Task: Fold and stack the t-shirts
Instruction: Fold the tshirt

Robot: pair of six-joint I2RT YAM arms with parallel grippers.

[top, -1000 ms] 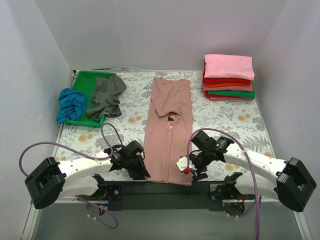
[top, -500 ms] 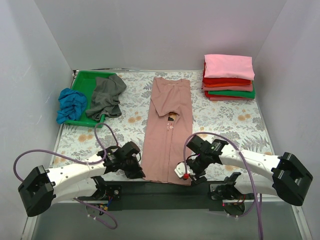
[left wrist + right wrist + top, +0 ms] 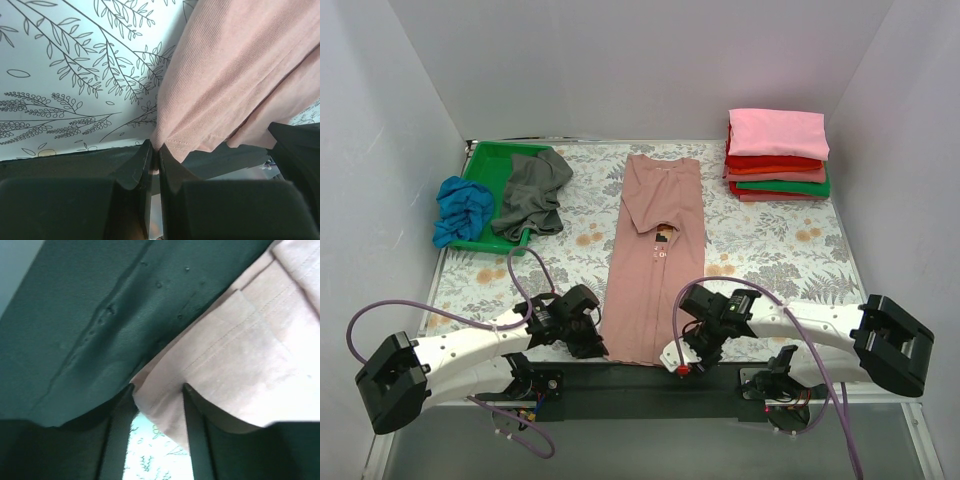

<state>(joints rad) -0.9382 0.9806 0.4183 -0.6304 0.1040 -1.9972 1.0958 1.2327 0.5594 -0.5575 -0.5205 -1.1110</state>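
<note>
Left end effector (image 3: 155,152): fingers pinched together on the near-left hem corner of the dusty-pink t-shirt (image 3: 655,260). Right end effector (image 3: 159,387): fingers apart, straddling the near-right hem corner, unclamped. Both were already at the hem a second ago; the right has since lowered onto it. Shirt lies lengthwise mid-table (image 3: 770,250), hem at the near edge. Likely next: right closes, hem is folded away.

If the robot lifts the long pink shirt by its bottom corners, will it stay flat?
Probably not: the dusty-pink t-shirt lies soft and creased, so it would likely sag between the left gripper and right gripper. It looks thin, so probably light.
</note>
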